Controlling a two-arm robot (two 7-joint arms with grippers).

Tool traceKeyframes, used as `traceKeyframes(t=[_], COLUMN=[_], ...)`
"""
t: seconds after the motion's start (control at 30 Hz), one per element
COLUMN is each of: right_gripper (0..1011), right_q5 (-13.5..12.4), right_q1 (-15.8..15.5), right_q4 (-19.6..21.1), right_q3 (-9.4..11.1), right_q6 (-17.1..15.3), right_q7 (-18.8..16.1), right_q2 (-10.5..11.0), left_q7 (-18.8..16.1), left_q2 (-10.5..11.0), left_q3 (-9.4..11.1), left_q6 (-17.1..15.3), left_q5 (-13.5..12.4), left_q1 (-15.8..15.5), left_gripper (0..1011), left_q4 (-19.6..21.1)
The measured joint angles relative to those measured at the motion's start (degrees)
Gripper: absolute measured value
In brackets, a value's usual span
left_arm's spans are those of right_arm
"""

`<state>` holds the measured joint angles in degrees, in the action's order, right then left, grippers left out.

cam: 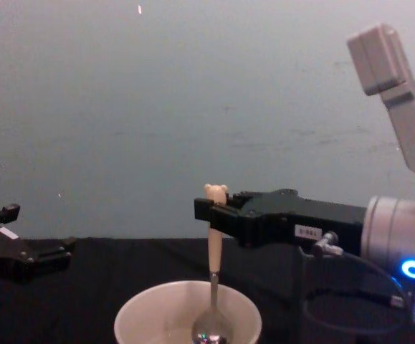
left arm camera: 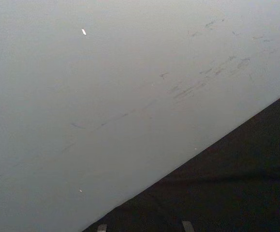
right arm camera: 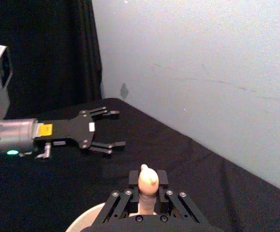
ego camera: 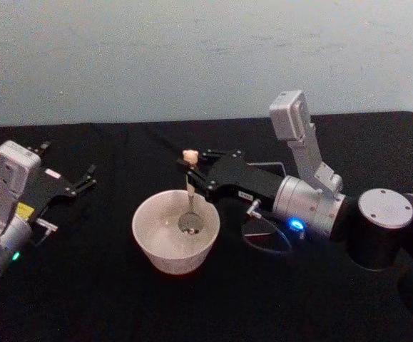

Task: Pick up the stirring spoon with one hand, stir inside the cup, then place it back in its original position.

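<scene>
One stirring spoon (cam: 213,244), one cup (ego camera: 153,246), two end effectors (ego camera: 69,165) (ego camera: 192,171).

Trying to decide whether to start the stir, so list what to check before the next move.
1. Right gripper shut on the spoon handle, just under the bear head: ok.
2. Spoon's metal bowl down inside the cup, near its middle: ok.
3. Spoon close to upright in the chest view: ok.
4. Cup upright on the table: ok.
5. Left gripper open and well apart from the cup, on the robot's left: ok.
6. Spot to put the spoon back: cannot tell.
</scene>
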<state>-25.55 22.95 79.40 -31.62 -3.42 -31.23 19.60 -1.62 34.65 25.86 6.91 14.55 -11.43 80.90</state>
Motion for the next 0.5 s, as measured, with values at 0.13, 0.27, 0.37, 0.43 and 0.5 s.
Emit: traceKeyframes(t=[0.13,0.27,0.37,0.43,0.5], right_gripper=[216,216,216,216,216], right_q5=[-0.47,-0.66,-0.68,-0.67,-0.55], right_q1=[-1.19,-1.97,-2.22,-2.23,-2.13], right_q4=[1.79,2.77,3.18,3.3,3.31], right_q3=[-0.1,-0.79,-1.51,-1.91,-2.61], right_q6=[-0.61,-0.97,-1.08,-1.09,-1.09], right_q7=[-0.4,-0.73,-1.13,-1.33,-1.62], right_q2=[1.02,1.46,1.49,1.44,1.22], left_q7=[0.0,0.0,0.0,0.0,0.0], left_q2=[0.0,0.0,0.0,0.0,0.0], left_q3=[0.0,0.0,0.0,0.0,0.0], left_q6=[0.0,0.0,0.0,0.0,0.0], left_q5=[0.0,0.0,0.0,0.0,0.0], left_q1=[0.0,0.0,0.0,0.0,0.0], left_gripper=[1001,1001,1001,1001,1001], left_q4=[0.0,0.0,0.0,0.0,0.0])
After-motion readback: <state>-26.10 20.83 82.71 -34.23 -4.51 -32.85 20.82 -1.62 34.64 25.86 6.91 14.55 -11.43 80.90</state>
